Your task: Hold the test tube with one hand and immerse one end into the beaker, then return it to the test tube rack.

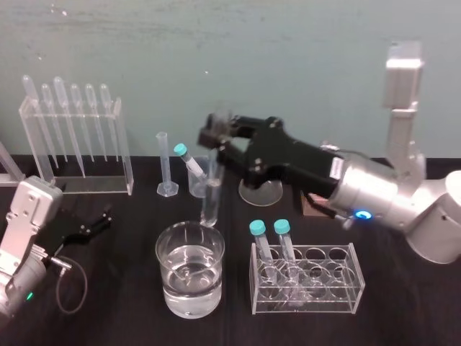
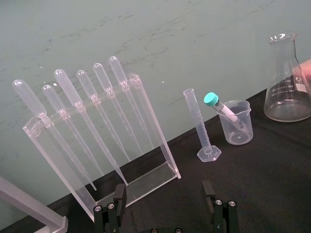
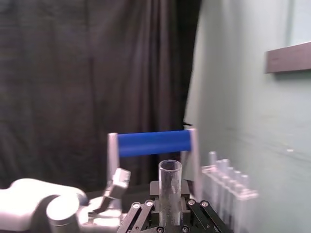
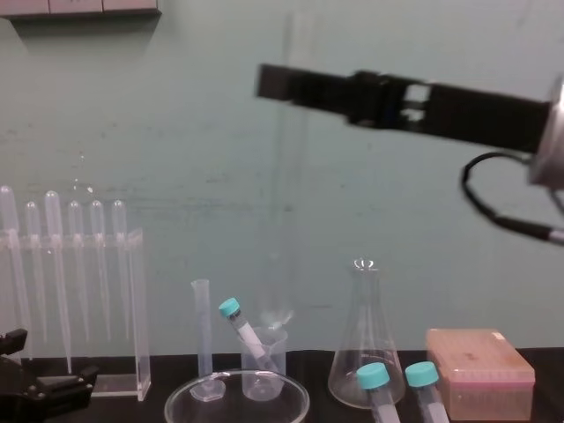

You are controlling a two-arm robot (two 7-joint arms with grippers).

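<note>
1. My right gripper (image 1: 216, 140) is reaching in over the back of the table, its fingers clamped on the test tube (image 1: 210, 202) near the tube's open rim. The wrist view shows the glass pinched between them.
2. The tube hangs upright. In the chest view its rounded lower end sits just above the rim of the beaker (image 4: 263, 370), and I cannot tell whether they touch.
3. The small plastic cup behind the beaker has a teal-capped tube (image 1: 189, 161) leaning in it, and the graduated cylinder (image 1: 166, 167) stands just beside it.
4. The test tube rack (image 1: 306, 277) sits at front right and holds two capped tubes.
5. My left gripper (image 1: 94, 223) is parked low at front left with its fingers spread wide and holding nothing.
</note>
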